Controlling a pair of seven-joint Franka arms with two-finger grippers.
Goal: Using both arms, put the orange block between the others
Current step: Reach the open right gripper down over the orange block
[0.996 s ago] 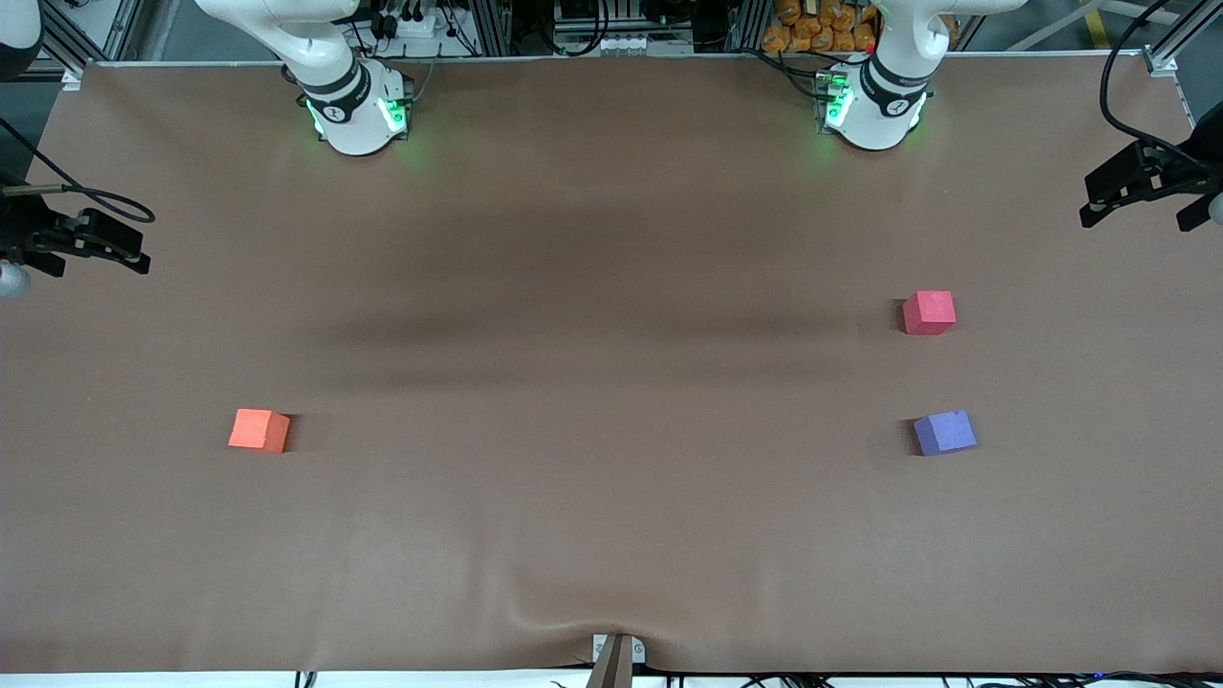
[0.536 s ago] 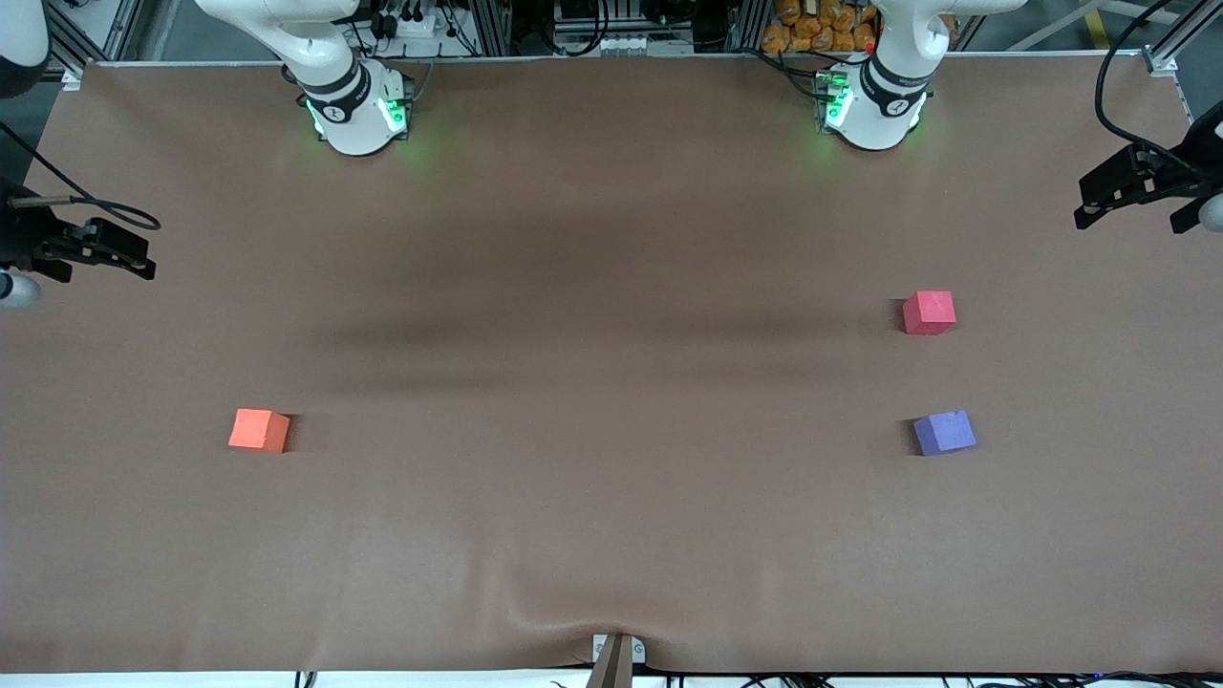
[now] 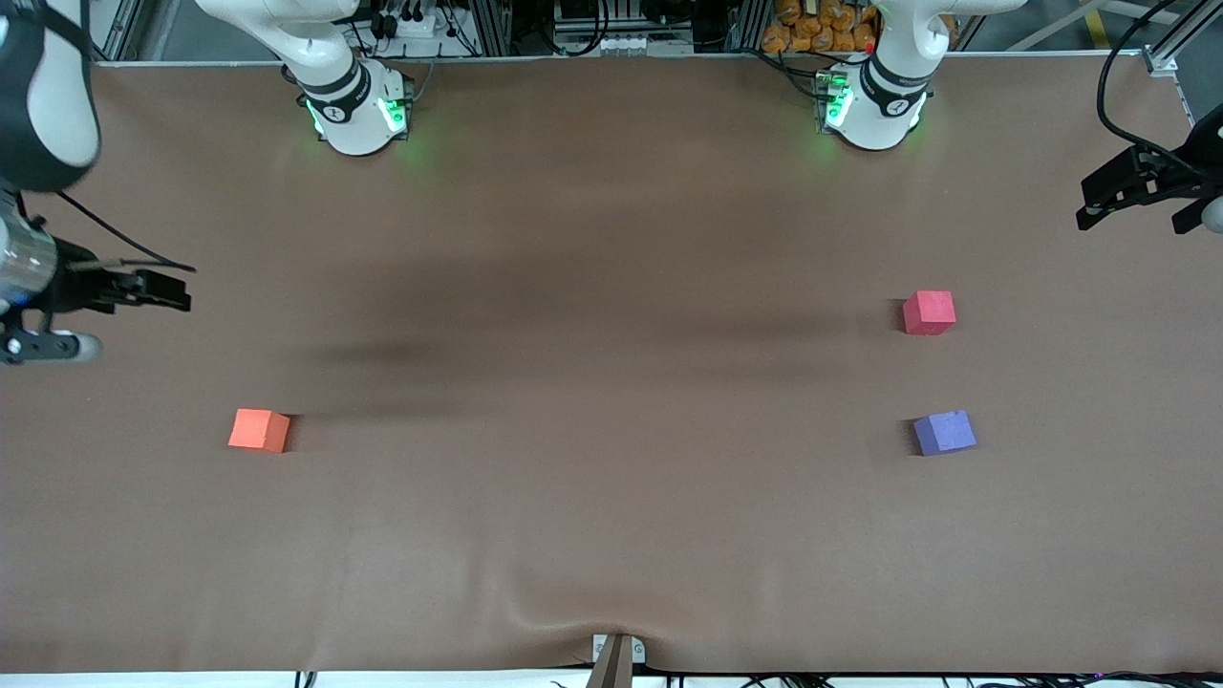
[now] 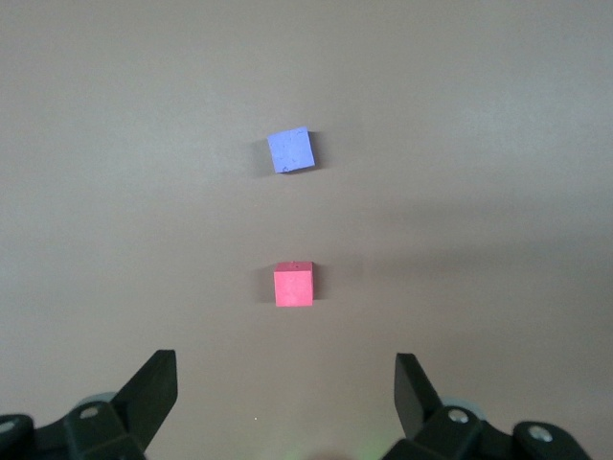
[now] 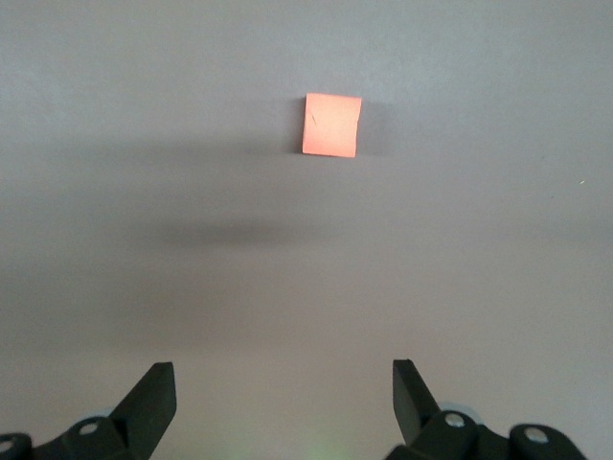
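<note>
The orange block [image 3: 259, 430] [image 5: 331, 125] lies alone on the brown table toward the right arm's end. The others lie toward the left arm's end. The red-pink cube [image 3: 929, 312] [image 4: 293, 285] is farther from the front camera than the purple-blue cube [image 3: 944, 432] [image 4: 291, 150], with a bare gap between them. My right gripper [image 3: 180, 290] [image 5: 283, 376] hangs open and empty over the table's edge at the right arm's end, apart from the orange block. My left gripper [image 3: 1132, 205] [image 4: 284, 369] hangs open and empty over the table's edge at the left arm's end.
The brown table cover [image 3: 611, 497] has a wrinkle at its front edge by a small metal bracket [image 3: 616, 655]. The two arm bases [image 3: 358, 115] [image 3: 874, 110] glow green along the table edge farthest from the front camera. Equipment and cables sit past that edge.
My right arm has swung in over the table, its gripper now closer to the orange block. The left gripper has barely shifted. No block has moved.
</note>
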